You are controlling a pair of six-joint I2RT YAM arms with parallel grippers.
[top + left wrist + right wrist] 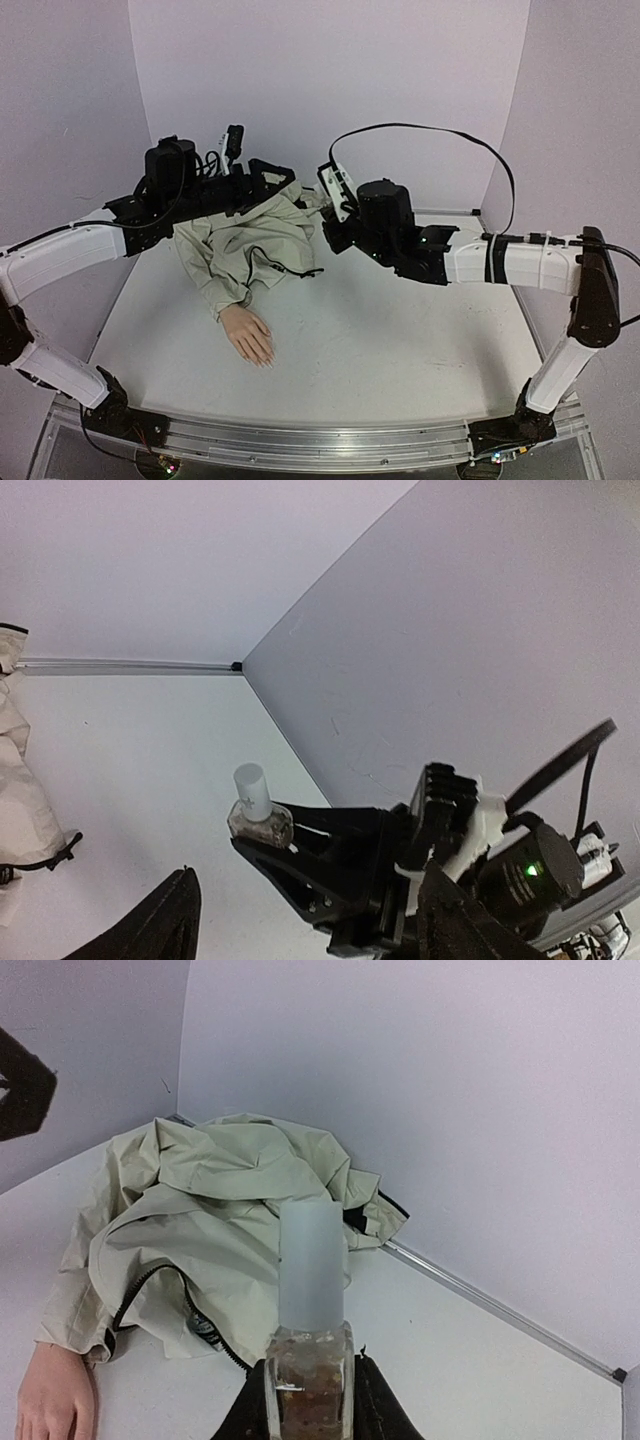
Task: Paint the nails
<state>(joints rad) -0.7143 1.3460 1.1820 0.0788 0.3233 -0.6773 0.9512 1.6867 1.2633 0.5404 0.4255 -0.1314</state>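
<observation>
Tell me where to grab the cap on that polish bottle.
Grip the frosted cap by its straight round sides, near the top, coming from above: it stands upright and clear, while the right end effector clamps the glass bottle below.

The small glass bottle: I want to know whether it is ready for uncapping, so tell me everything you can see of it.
The small glass bottle has a clear, squarish body with brownish, speckled contents. A tall frosted white cylindrical cap is still on it. The bottle stands upright in the right wrist view, clamped low on its body between the black jaws of the right gripper and held clear of the white table. Nothing else touches it.
</observation>
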